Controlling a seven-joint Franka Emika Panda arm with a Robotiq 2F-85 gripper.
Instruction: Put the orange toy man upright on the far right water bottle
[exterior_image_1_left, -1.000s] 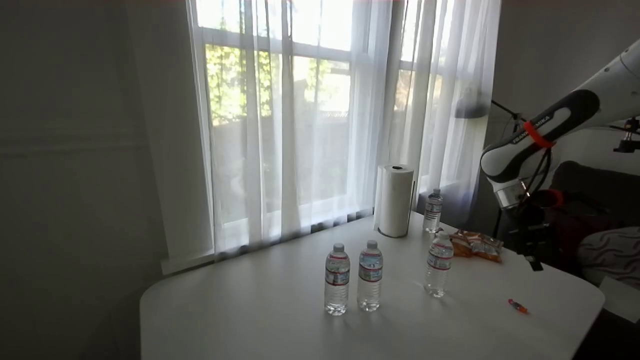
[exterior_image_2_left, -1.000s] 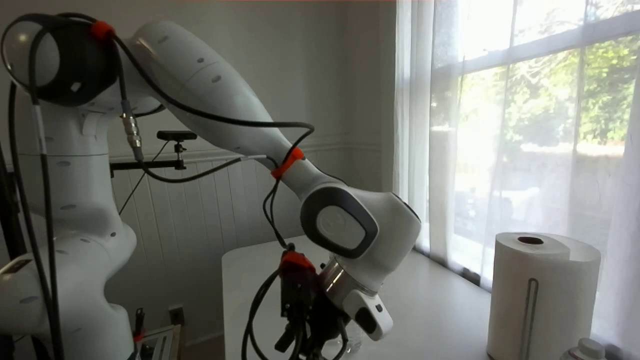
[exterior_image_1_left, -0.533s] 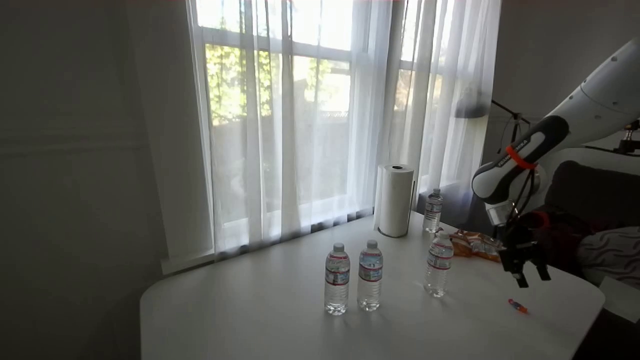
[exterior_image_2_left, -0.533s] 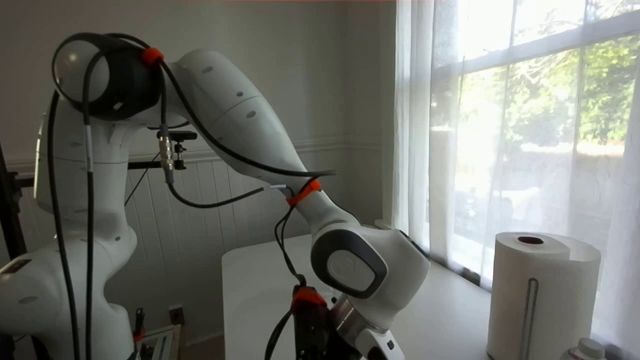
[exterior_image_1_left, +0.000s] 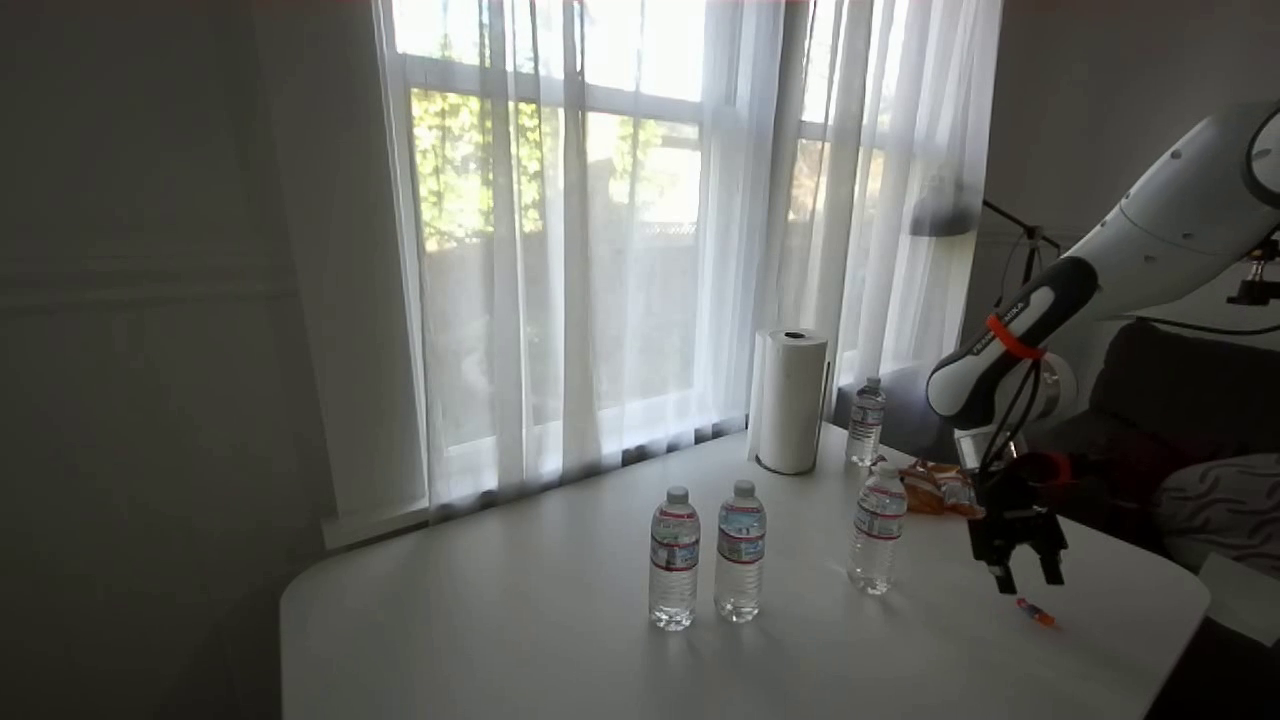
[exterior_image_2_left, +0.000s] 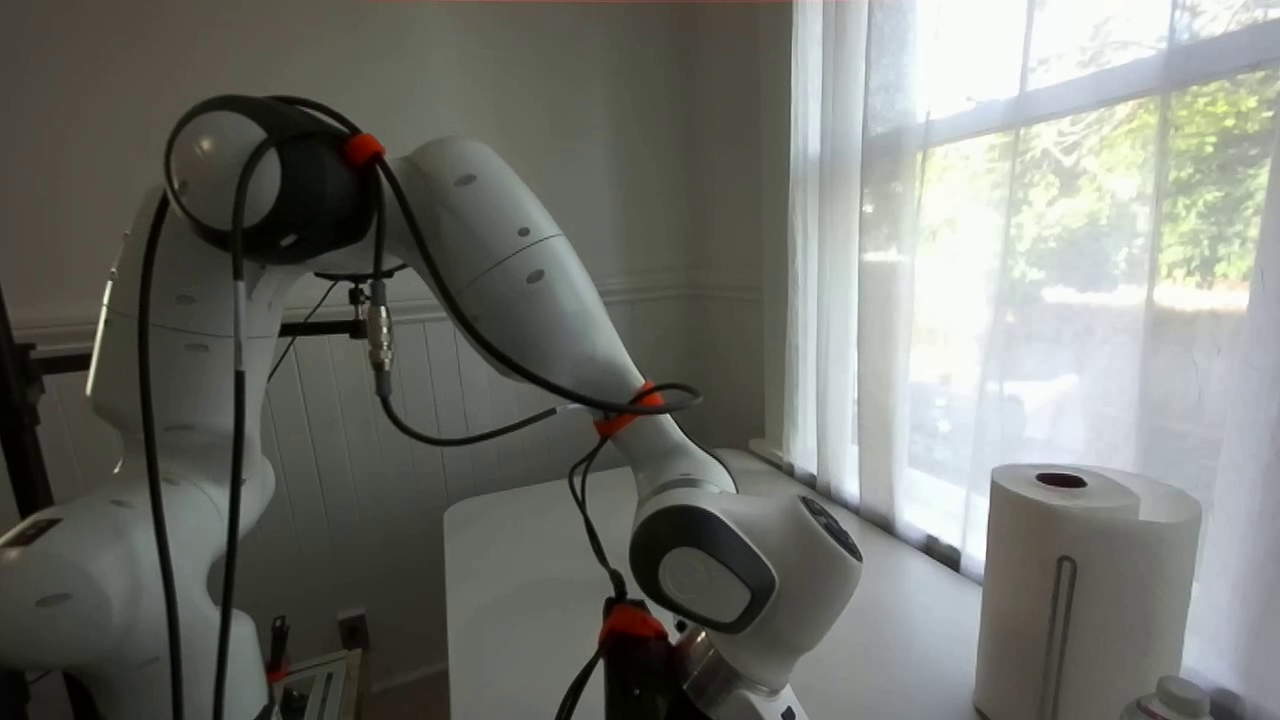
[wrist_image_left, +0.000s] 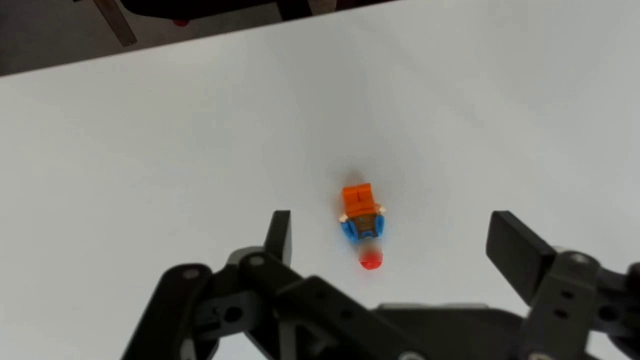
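Note:
The toy man lies flat on its back on the white table, with orange legs, blue arms and a red cap. It is a small orange spot in an exterior view. My gripper is open and empty, above the toy. In the wrist view the toy lies between the open fingers, nearer the left one. Several water bottles stand upright: two side by side, one at the right, and one farther back. I cannot tell which of the last two is the far right bottle.
A paper towel roll stands at the back by the curtained window, also in an exterior view. An orange snack bag lies behind the right bottle. A bottle cap shows beside the roll. The table edge crosses the wrist view.
My gripper has come down and leftward in an exterior view, closer above the toy, and turned so both open fingers show. The toy and bottles have not moved.

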